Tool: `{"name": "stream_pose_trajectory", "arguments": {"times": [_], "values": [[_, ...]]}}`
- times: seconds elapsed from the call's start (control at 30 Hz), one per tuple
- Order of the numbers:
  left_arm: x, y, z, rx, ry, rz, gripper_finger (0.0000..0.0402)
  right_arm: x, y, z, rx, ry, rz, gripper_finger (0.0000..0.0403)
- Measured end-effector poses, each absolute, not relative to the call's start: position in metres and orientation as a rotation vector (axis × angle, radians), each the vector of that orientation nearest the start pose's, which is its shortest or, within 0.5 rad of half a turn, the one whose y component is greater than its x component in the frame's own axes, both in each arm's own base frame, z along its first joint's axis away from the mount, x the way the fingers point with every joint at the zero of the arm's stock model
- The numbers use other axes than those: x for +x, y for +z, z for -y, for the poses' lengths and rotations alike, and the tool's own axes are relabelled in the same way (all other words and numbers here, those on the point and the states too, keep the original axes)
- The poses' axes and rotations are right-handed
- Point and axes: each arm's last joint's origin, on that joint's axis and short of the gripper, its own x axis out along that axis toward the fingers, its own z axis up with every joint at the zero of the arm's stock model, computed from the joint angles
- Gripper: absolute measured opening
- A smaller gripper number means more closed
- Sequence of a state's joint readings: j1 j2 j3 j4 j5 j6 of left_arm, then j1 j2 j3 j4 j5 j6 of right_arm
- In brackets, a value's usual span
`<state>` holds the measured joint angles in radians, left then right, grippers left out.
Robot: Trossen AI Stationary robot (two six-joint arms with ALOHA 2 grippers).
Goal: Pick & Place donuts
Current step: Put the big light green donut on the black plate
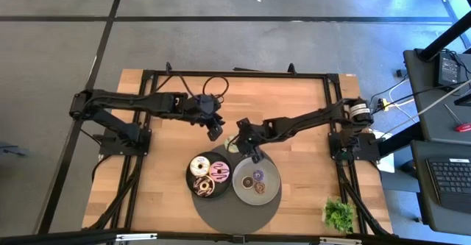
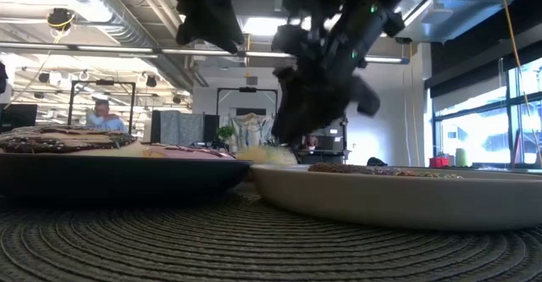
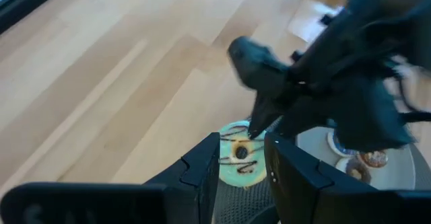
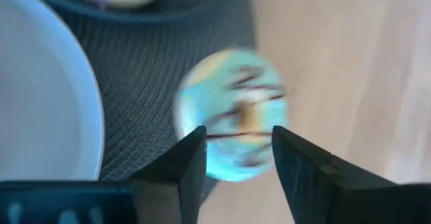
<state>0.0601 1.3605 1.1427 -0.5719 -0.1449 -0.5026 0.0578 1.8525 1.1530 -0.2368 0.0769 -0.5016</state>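
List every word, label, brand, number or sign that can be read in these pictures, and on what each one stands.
None can be read.
The keyboard on the side desk has keys too small to read.
The green donut, the dark plate and the grey plate carry no text.

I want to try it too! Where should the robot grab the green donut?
Probably from straight above, pinching across the ring. The green donut lies flat at the mat's edge, and the right gripper, fingers open, looks placed to straddle it. Pinching one side through the hole might work too.
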Motion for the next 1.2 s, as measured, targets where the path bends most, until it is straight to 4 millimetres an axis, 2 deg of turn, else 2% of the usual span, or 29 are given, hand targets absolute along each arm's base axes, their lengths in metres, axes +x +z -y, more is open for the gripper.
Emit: {"name": "stream_pose_trajectory", "arguments": {"times": [0.1, 0.2, 0.4, 0.53, 0.73, 0.93, 1.07, 1.2], "values": [[0.284, 0.299, -0.023, -0.483, 0.41, -0.715, 0.0113, 0.37, 0.187, -0.015, -0.494, 0.216, -0.886, 0.0176], [0.284, 0.299, -0.024, -0.503, 0.421, -0.71, 0.0112, 0.357, 0.21, -0.007, -0.38, 0.28, -0.859, 0.0178], [0.294, 0.297, -0.024, -0.504, 0.385, -0.676, 0.0115, 0.321, 0.251, 0.013, -0.164, 0.37, -0.869, 0.0177], [0.309, 0.284, -0.026, -0.49, 0.305, -0.697, 0.0116, 0.3, 0.273, 0.021, -0.119, 0.301, -0.865, 0.0177], [0.338, 0.246, -0.029, -0.418, 0.2, -0.782, 0.0116, 0.271, 0.307, 0.024, -0.082, 0.079, -0.81, 0.0177], [0.352, 0.206, -0.031, -0.355, 0.196, -0.91, 0.0116, 0.255, 0.326, 0.026, -0.051, -0.074, -0.741, 0.0177], [0.358, 0.19, -0.031, -0.318, 0.17, -0.958, 0.0116, 0.253, 0.327, 0.028, -0.041, -0.132, -0.741, 0.0177], [0.361, 0.182, -0.029, -0.29, 0.147, -0.977, 0.0116, 0.254, 0.326, 0.028, -0.038, -0.133, -0.747, 0.0177]]}}
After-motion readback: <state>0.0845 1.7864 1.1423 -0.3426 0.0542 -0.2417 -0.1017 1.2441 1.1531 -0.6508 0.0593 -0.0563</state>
